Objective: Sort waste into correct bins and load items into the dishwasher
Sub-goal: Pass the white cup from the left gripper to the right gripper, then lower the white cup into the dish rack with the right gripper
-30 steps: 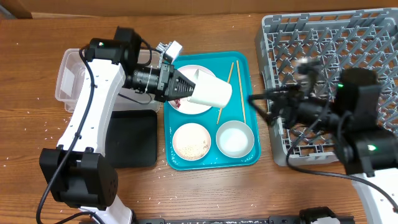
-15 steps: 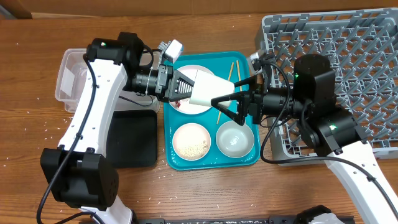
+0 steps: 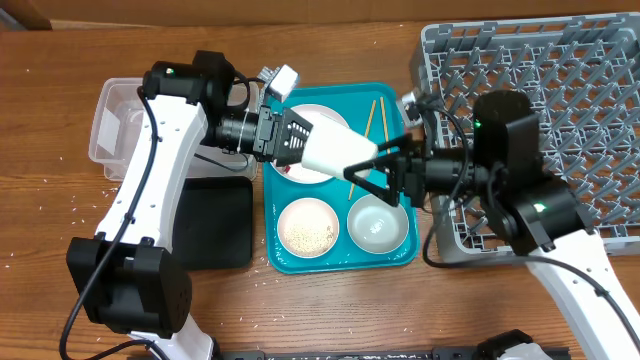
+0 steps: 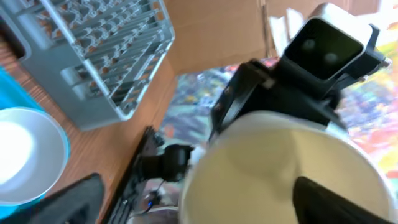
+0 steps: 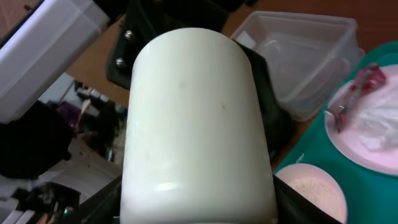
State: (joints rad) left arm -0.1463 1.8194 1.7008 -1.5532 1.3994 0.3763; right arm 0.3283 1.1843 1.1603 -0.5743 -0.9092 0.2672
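Note:
A small white cup hangs sideways above the teal tray, between both arms. My left gripper stands open around the cup's rim end; in the left wrist view the cup has a gap beside it. My right gripper is shut on the cup's other end, its fingers against both sides of the cup. On the tray lie a large plate with a red wrapper and tissue, a smaller plate of rice, a bowl and chopsticks.
The grey dish rack fills the right side behind my right arm. A clear tub sits at the left, with a black tray in front of it. Loose rice grains speckle the table at the left.
My right arm has swung in from the rack and closed its fingers around the cup. My left gripper, shut on the cup before, has opened.

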